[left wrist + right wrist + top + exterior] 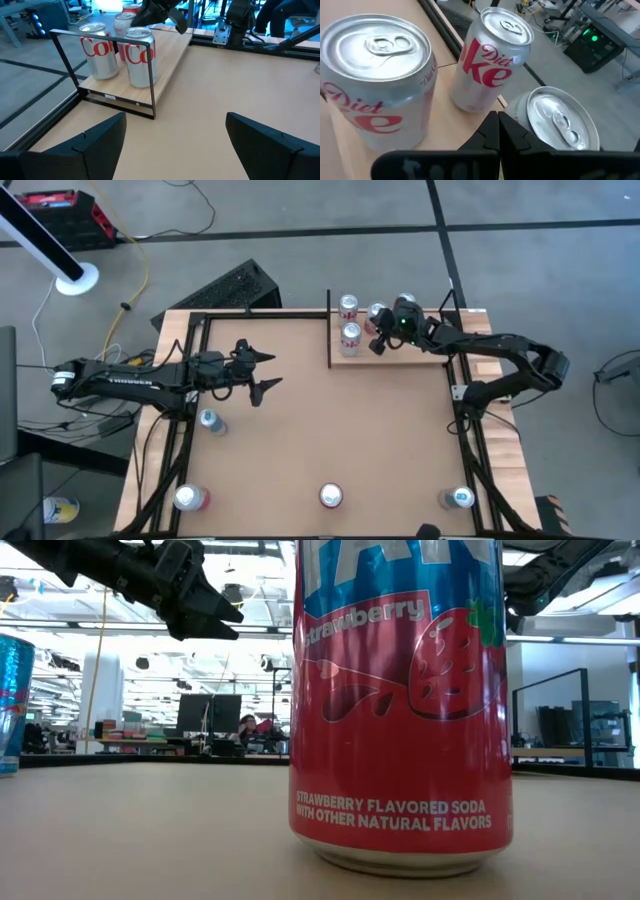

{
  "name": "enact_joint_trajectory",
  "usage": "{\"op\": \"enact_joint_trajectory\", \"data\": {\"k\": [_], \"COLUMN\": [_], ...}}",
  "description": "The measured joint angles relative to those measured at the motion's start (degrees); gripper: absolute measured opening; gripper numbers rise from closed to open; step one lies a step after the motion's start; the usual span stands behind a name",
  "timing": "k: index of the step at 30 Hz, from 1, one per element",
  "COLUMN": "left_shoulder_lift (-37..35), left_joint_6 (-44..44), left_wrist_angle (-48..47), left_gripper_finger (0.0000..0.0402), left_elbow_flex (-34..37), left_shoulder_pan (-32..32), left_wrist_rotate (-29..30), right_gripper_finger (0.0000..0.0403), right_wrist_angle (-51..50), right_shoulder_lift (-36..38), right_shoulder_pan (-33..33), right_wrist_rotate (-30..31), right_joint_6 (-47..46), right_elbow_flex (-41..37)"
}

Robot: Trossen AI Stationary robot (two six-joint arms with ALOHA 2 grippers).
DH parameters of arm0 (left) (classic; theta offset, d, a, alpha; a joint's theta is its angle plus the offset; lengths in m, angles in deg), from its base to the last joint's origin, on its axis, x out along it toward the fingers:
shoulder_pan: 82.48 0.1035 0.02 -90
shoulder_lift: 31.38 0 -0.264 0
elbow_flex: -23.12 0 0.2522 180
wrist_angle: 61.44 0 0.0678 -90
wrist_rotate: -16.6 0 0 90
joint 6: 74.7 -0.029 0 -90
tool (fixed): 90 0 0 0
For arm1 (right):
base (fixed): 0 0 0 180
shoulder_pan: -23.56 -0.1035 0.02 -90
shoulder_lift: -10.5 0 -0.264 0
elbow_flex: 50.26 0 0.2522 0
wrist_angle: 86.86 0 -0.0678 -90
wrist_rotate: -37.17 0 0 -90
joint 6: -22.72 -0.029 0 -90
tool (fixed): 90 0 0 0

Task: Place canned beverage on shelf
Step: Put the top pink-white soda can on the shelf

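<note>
The shelf [425, 352], a pale wood plank with thin black posts, lies at the table's far right. Four cans stand upright on it: two Diet Cokes by its left post [348, 306] [351, 336], a third [377, 313] a little to their right and a fourth can behind my right gripper. My right gripper [380, 345] hovers over the plank among these cans, its fingers shut and empty [498, 125]. It also shows in the left wrist view [170, 15] above the cans. My left gripper [268, 370] is open and empty above the table's left middle, pointing toward the shelf [172, 55]. My right gripper's shut fingertips [506, 131] stand close beside the third can's top rim [530, 107], slanting down from the table's right. I cannot tell whether they touch it.
More cans stand on the table: a blue one at the left [208, 420], a red one at the near left [188, 498], a strawberry soda at the near middle [330, 496] [400, 700] and a blue one at the near right [460, 498]. A black frame edges the table.
</note>
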Motion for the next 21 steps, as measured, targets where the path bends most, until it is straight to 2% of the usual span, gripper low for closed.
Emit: {"op": "enact_joint_trajectory", "data": {"k": [8,14,21], "left_shoulder_lift": [0.0,0.0,0.0], "left_joint_6": [0.02,0.07,0.09], "left_wrist_angle": [-0.02,-0.02,0.0], "left_gripper_finger": [0.0328,0.0328,0.0328], "left_elbow_flex": [0.0,0.0,0.0], "left_shoulder_pan": [-0.01,-0.02,-0.01], "left_wrist_rotate": [0.0,0.0,0.0], "right_gripper_finger": [0.0023,0.0018,0.0019], "right_wrist_angle": [-4.96,-5.0,-3.6], "right_shoulder_lift": [-0.01,-0.01,-0.01], "right_shoulder_pan": [-0.89,-0.2,1.66], "right_wrist_rotate": [0.0,2.82,2.88], "right_joint_6": [0.18,1.05,1.89], "right_elbow_flex": [-0.04,-0.04,-0.04]}}
